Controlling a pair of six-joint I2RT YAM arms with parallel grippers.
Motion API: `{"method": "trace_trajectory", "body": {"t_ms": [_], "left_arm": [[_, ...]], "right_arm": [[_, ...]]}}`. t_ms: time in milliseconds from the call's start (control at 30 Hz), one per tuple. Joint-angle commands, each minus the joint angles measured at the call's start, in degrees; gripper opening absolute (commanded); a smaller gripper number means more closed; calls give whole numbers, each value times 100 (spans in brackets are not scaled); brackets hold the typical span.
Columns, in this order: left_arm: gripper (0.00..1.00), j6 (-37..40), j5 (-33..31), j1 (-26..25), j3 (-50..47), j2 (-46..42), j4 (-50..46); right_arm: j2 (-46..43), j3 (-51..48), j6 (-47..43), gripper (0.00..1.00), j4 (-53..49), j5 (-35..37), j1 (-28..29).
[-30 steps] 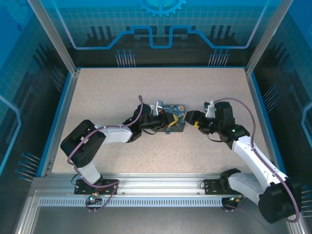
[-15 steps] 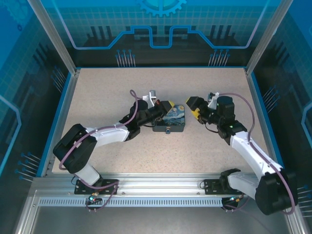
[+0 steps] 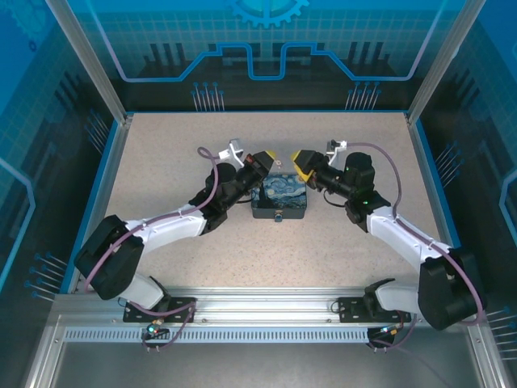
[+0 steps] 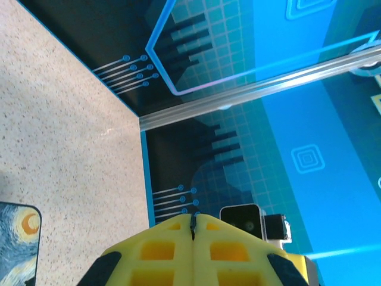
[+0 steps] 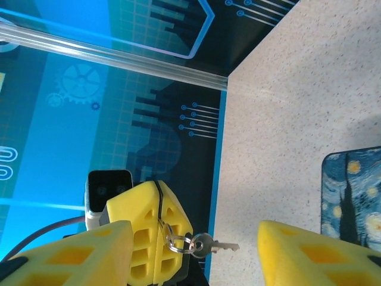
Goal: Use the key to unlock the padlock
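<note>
- The key (image 5: 219, 245) dangles from the left gripper (image 4: 192, 221), whose jaws are pressed tight on its ring (image 5: 174, 241).
- It looks light, thin and free to swing, so I'd say grip it by the head.
- The right gripper (image 3: 303, 159) is spread wide, holding nothing.
- The padlock (image 3: 279, 215) sits on the near face of the painted box (image 3: 283, 194).
- Both grippers hover at the far edge, so the box isn't in the way.

We can read no words, numbers or brand names anywhere. The nearest things to signs are graphics printed on the blue wall panels (image 3: 161, 40): a gear emblem (image 3: 267, 10) at the overhead view's top centre, and nested squares (image 4: 307, 159) at the right of the left wrist view.
</note>
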Motion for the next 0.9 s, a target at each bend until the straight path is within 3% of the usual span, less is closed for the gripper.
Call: {"method": "trace_trajectory", "body": {"t_ms": [0, 133, 867], "left_arm": [[0, 3, -430, -39, -48, -156, 216], [0, -180, -476, -39, -127, -119, 336], [0, -642, -501, -47, -134, 148, 567]], "right_arm": [[188, 97, 169, 51, 656, -94, 139], [362, 201, 124, 45, 805, -197, 232], [1053, 429, 215, 43, 1319, -229, 520]]}}
